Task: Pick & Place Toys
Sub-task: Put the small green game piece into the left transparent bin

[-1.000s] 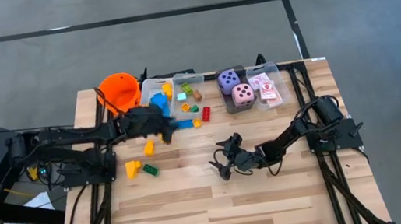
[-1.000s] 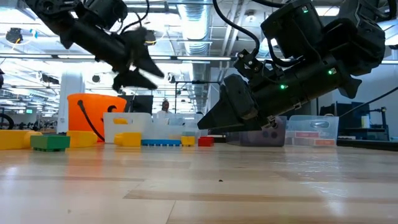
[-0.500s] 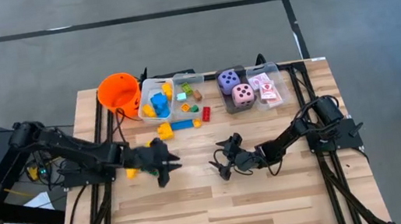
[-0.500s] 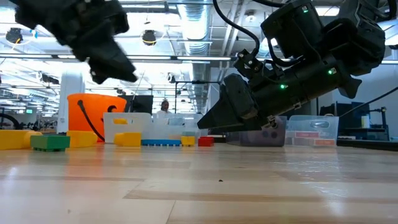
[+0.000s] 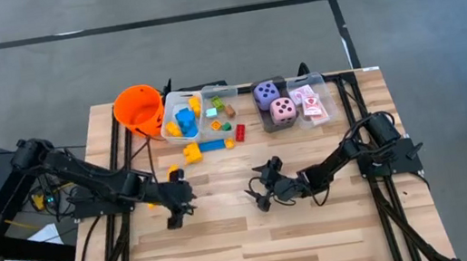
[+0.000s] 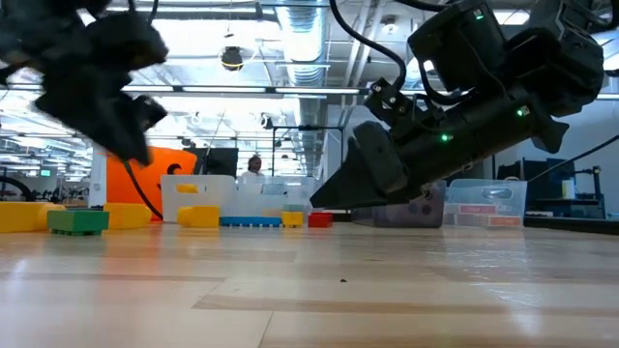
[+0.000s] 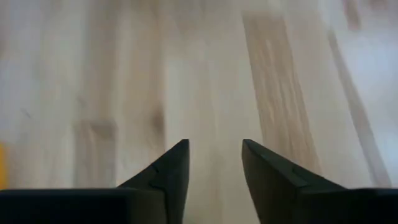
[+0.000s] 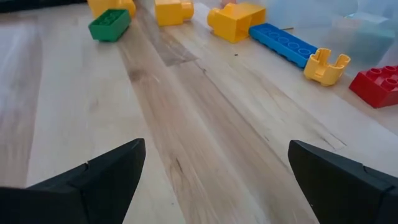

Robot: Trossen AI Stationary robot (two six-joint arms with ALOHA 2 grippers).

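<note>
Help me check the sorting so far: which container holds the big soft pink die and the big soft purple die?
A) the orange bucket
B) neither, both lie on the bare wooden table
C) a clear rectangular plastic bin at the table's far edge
C: in the high view the big soft pink die and big soft purple die sit together inside a clear rectangular plastic bin, right of the orange bucket.

Loose blocks (image 5: 211, 145) lie on the table just before the bins. Two dice (image 5: 274, 102) and cards (image 5: 309, 103) sit in bins.
</note>
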